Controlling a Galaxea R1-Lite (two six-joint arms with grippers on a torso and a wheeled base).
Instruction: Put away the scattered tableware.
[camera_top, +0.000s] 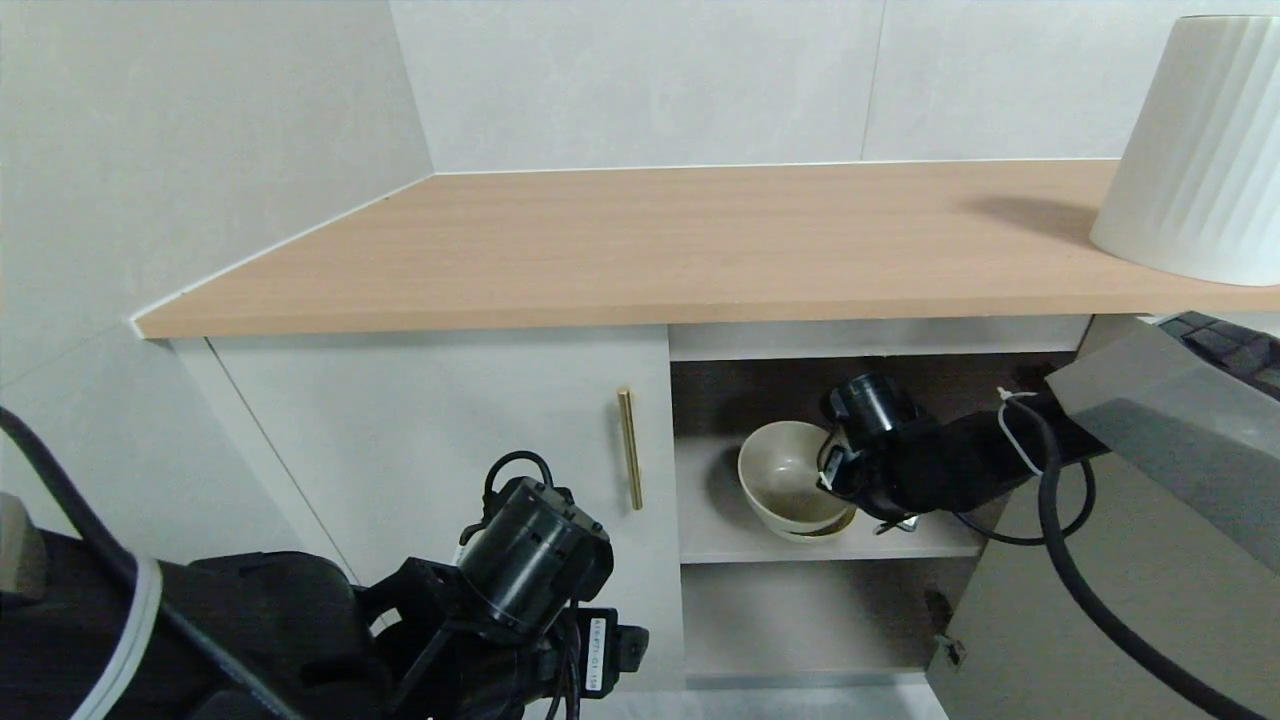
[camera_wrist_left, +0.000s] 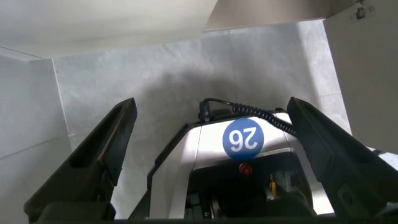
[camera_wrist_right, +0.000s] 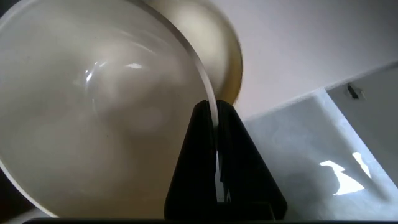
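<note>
A beige bowl (camera_top: 790, 480) is held tilted over the middle shelf (camera_top: 715, 535) inside the open cabinet, with a yellowish dish (camera_top: 838, 527) beneath it. My right gripper (camera_top: 835, 472) reaches into the cabinet and is shut on the bowl's right rim. In the right wrist view the bowl (camera_wrist_right: 93, 118) has its rim pinched by the gripper (camera_wrist_right: 217, 155), with the yellowish dish (camera_wrist_right: 214, 43) behind it. My left gripper (camera_wrist_left: 212, 112) hangs low in front of the shut left door, open and holding nothing.
The cabinet's right door (camera_top: 1100, 600) stands open beside my right arm. The left door with a gold handle (camera_top: 630, 462) is shut. A white ribbed shade (camera_top: 1200, 150) stands at the right end of the wooden countertop (camera_top: 650, 240). A lower shelf (camera_top: 800, 610) is bare.
</note>
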